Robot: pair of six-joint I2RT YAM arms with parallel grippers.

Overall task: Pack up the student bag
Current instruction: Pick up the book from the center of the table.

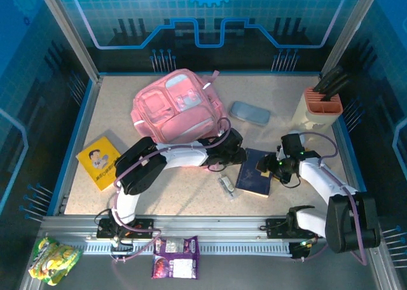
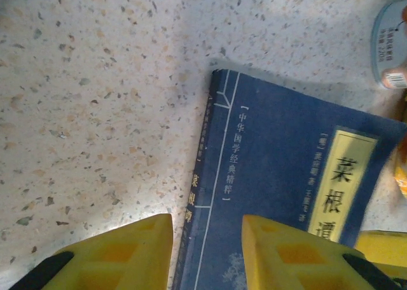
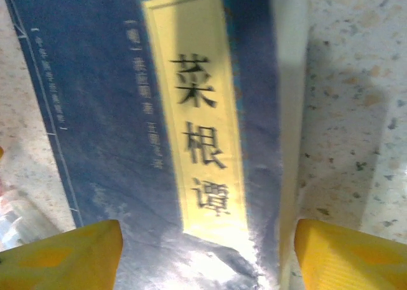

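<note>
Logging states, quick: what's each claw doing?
Left claw: open, straddling the spine edge of the blue book, holding nothing.
Right claw: open, straddling the same book, holding nothing.

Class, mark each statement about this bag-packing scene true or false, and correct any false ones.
1. The blue book is inside the student bag. False: it lies on the table, in front of the bag.
2. The left gripper and right gripper are both open. True.
3. The yellow book lies to the bag's right. False: it lies to its left.
4. The orange pen holder stands upright near the far right corner. True.
</note>
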